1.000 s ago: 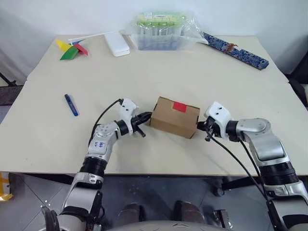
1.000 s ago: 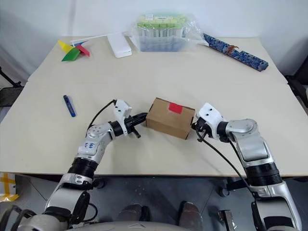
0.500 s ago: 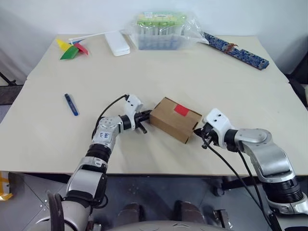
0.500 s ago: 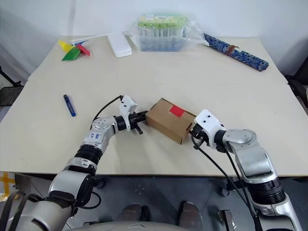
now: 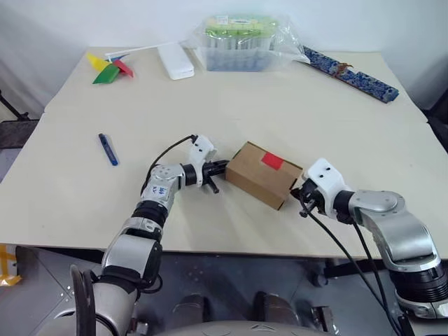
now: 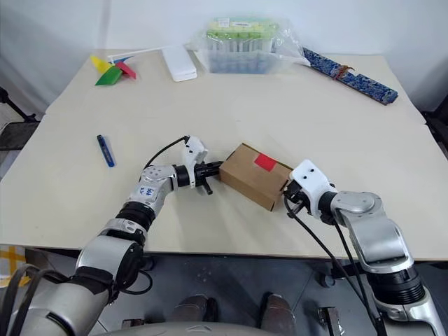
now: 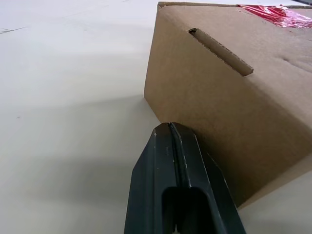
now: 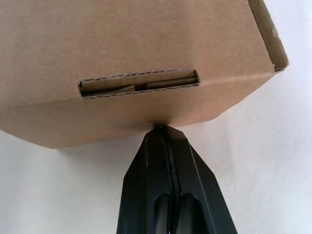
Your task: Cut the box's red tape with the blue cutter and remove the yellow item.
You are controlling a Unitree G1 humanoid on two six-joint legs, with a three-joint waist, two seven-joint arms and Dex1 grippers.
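Right gripper (image 5: 302, 199): jaws pressed together, tip against the near right end of the box.
Left gripper (image 5: 222, 168): jaws pressed together, tip at the box's left end, holding nothing.
Box (image 5: 263, 176): lies skewed on the table (image 5: 294, 112) between both grippers, lid closed.
Red tape (image 5: 271, 161): intact on the lid.
Blue cutter (image 5: 107, 148): lies on the table, well left of the box.
Far edge: clear tub (image 5: 242, 43), pinwheel (image 5: 109, 69).

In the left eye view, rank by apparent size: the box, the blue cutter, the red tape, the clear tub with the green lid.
1. Clear tub with green lid, though farther away, so it may be understated
2. Box
3. Blue cutter
4. Red tape
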